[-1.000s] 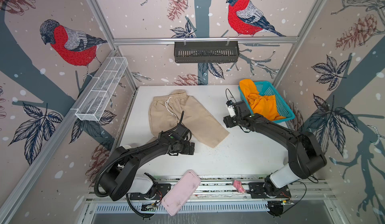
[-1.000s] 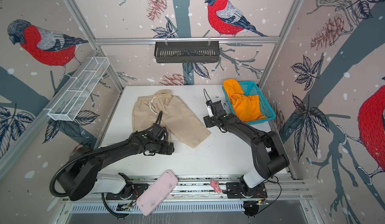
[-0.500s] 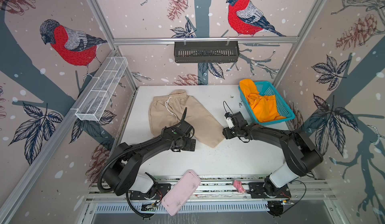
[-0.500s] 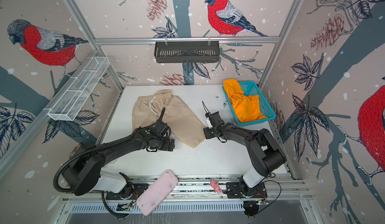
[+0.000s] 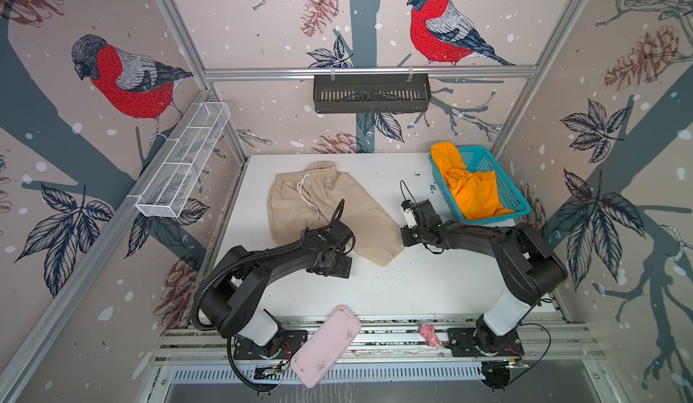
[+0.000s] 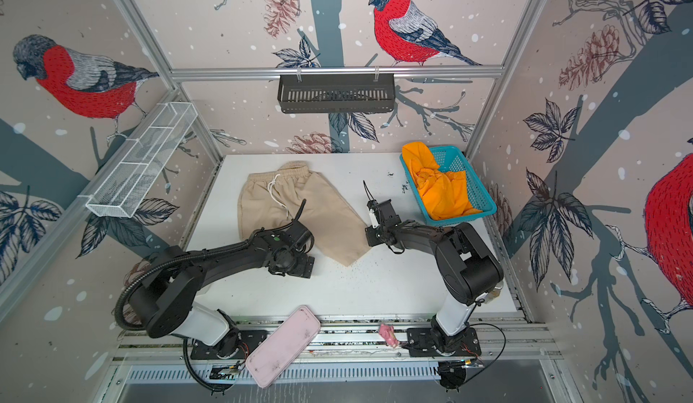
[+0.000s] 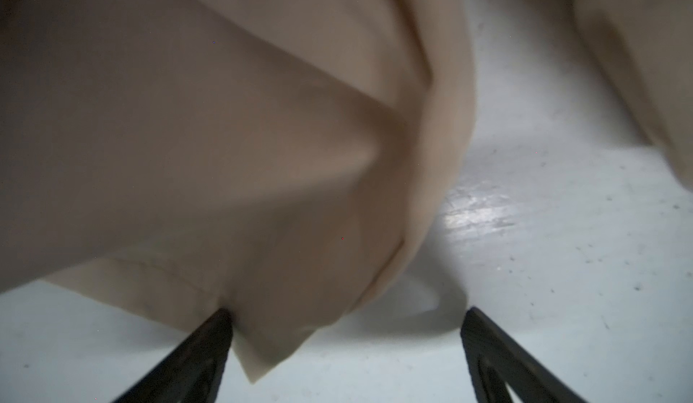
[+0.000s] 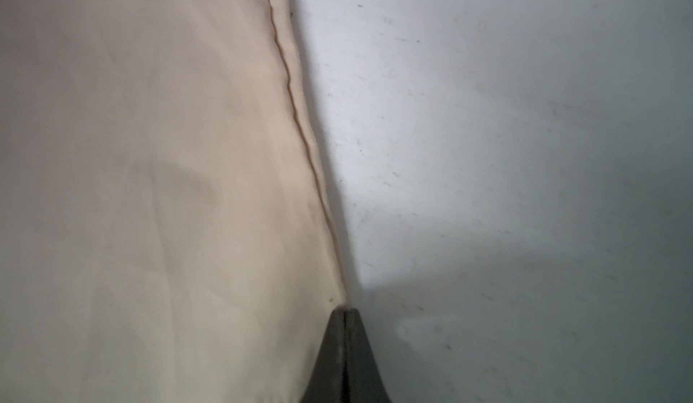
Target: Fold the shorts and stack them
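Beige shorts (image 5: 330,209), waistband toward back wall, legs running frontward — left gripper (image 7: 347,312) spread, right gripper (image 8: 345,313) pinching a leg edge.

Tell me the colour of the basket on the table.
Teal basket, seen best in a top view.

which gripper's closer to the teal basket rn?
Right. The right gripper is just left of the teal basket, apart from it, shut on the beige shorts. The left gripper, open, is farther left, at the other leg.
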Motion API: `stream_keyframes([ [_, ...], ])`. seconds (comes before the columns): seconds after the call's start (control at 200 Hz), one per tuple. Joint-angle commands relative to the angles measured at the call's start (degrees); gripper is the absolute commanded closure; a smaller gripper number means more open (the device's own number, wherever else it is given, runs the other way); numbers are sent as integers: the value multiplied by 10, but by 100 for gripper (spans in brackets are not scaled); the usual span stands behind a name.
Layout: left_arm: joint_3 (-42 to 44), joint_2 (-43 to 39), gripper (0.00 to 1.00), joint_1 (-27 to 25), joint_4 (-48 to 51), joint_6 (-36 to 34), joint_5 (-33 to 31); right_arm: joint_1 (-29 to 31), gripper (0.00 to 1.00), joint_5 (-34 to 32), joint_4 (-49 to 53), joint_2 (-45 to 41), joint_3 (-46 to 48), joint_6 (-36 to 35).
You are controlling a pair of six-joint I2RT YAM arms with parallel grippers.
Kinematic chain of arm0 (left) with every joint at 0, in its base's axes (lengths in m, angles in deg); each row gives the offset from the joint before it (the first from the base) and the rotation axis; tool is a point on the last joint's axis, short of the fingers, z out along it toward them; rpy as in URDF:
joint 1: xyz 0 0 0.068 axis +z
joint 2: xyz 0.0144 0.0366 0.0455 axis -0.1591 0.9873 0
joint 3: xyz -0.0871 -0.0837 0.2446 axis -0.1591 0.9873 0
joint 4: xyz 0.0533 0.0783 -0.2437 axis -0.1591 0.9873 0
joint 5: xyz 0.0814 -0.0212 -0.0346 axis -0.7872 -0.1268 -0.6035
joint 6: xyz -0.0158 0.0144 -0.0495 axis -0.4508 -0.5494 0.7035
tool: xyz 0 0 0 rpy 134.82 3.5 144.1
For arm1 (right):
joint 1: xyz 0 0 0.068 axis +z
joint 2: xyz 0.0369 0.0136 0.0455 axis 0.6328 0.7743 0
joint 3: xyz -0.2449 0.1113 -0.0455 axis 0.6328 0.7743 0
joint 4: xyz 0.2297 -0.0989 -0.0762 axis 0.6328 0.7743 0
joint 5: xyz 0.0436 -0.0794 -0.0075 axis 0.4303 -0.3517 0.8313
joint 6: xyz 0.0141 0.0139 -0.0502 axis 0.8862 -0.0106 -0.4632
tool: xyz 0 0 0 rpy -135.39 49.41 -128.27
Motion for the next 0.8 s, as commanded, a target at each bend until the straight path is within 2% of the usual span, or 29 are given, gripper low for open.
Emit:
stream_keyframes([
  [0.0,5,31,25,1,-42,-3,44,-8,95,12,9,-14,5,8],
  [0.225,-39,60,100,-7,-80,-22,112,-38,97,22,-7,-38,17,13],
  [0.385,-81,60,100,-23,-92,-24,197,-56,97,24,18,-37,-4,0],
  [0.51,-117,70,100,-48,-104,-15,291,-72,97,-16,125,-8,-73,-21],
  [0.65,-161,79,100,-55,-98,-11,348,-83,97,-28,204,-24,-102,-21],
  [0.735,-189,93,100,-55,-66,-32,371,-89,96,-18,226,-46,-101,-20],
  [0.775,-205,105,100,-55,-49,-47,388,-94,93,-19,231,-56,-96,-19],
  [0.79,-210,109,96,-55,-44,-50,391,-95,91,-20,230,-58,-94,-19],
  [0.795,-211,110,92,-56,-43,-51,391,-95,90,-20,230,-59,-93,-19],
])
